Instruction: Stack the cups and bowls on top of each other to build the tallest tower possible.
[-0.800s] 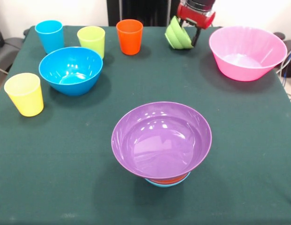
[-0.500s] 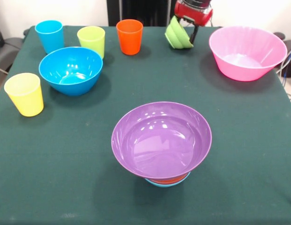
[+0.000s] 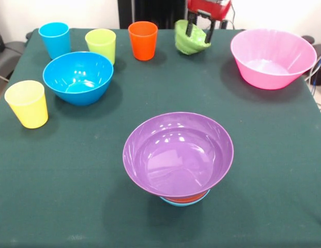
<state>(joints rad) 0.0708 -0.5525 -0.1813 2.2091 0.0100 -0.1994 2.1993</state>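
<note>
My pincer (image 3: 200, 32) open at small green bowl (image 3: 190, 38), tilted, at table's far edge beside orange cup (image 3: 142, 40). Risk: thin-rim grip slips (glossy plastic), bowl drops before reaching purple-topped tower (image 3: 178, 155).

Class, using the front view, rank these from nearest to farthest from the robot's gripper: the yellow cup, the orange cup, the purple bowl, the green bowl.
1. Green bowl: at the gripper itself, one of the fingers inside its rim.
2. Orange cup: in the back row, picture-left of the gripper.
3. Purple bowl: near the front, on the stack.
4. Yellow cup: far picture-left edge.
</note>
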